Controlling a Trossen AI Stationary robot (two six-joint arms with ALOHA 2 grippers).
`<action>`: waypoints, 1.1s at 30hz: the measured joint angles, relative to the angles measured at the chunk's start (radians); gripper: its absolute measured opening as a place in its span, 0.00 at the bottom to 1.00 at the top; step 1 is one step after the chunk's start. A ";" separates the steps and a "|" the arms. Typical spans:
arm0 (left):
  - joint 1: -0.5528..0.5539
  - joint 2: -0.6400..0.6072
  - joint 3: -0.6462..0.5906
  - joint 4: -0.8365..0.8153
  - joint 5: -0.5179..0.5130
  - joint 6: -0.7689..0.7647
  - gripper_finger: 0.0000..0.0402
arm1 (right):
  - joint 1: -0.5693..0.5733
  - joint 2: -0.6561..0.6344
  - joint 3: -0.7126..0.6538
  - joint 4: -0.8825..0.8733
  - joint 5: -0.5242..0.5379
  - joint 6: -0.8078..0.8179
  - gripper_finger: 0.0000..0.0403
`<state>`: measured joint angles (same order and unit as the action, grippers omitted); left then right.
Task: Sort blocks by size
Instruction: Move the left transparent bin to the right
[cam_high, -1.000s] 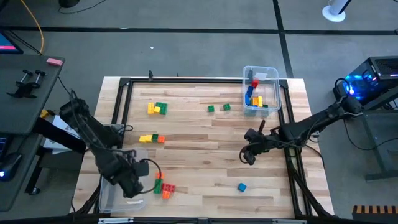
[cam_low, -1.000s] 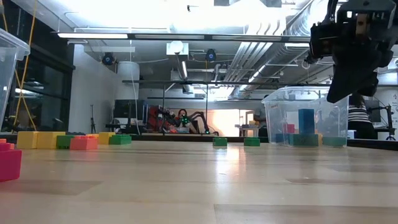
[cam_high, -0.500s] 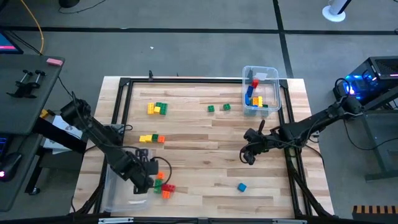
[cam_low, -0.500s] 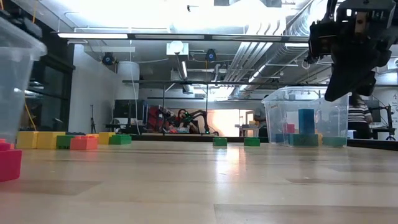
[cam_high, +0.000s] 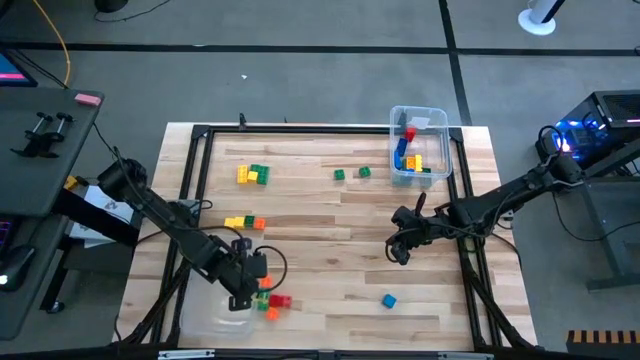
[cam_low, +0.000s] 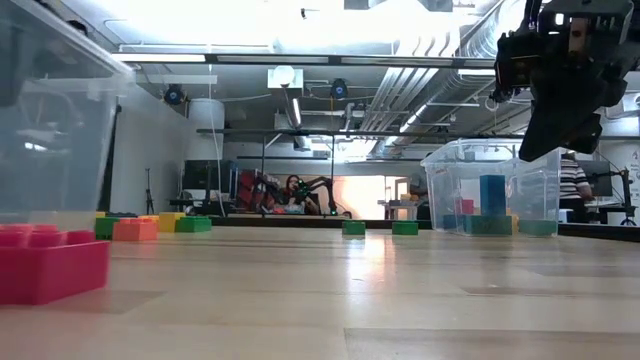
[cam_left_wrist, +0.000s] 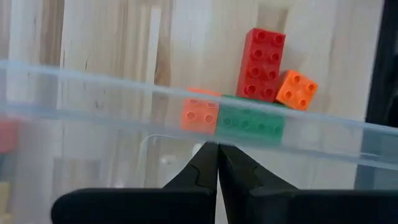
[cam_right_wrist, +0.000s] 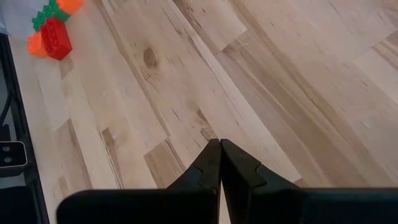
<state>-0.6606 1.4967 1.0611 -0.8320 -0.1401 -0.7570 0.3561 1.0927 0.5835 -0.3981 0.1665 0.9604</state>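
Observation:
My left gripper (cam_high: 246, 290) is shut, near the rim of a clear plastic bin (cam_high: 212, 318) at the table's near left. Just past the bin's right wall lies a cluster of red, orange and green blocks (cam_high: 270, 301), which also shows in the left wrist view (cam_left_wrist: 261, 56). Other blocks rest on the table: yellow and green ones (cam_high: 253, 175), a yellow-green-orange row (cam_high: 244, 223), two small green ones (cam_high: 351, 174) and a blue one (cam_high: 388, 300). My right gripper (cam_high: 400, 252) is shut and empty, above the table's middle right. My left gripper has its shut fingertips (cam_left_wrist: 208, 155) at the bin's right wall (cam_left_wrist: 186, 140), high up near its rim. The fingers come from the table's left, slanting down. The bin stands on the table, and its wall is against the block cluster.
A second clear bin (cam_high: 418, 145) with several blocks stands at the far right. A dark metal frame (cam_high: 195, 170) runs along the table's edges. Bare wood lies between the two grippers.
My left gripper has gone toward the table's right edge, and the clear bin has slid along the table with it. The bin's wall has reached the block cluster, and the red block has shifted to the right.

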 joint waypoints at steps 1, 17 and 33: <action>0.005 0.000 0.000 0.013 0.000 0.001 0.00 | 0.000 0.000 0.000 0.000 0.000 0.000 0.00; 0.037 -0.035 0.067 -0.234 0.080 -0.117 0.00 | 0.000 0.000 0.000 0.000 0.022 0.000 0.00; -0.245 0.004 0.069 0.080 0.296 -0.466 0.00 | -0.002 0.000 0.000 -0.001 0.044 -0.027 0.00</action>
<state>-0.9054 1.5004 1.1301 -0.7524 0.1557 -1.2235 0.3538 1.0931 0.5838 -0.3993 0.2104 0.9337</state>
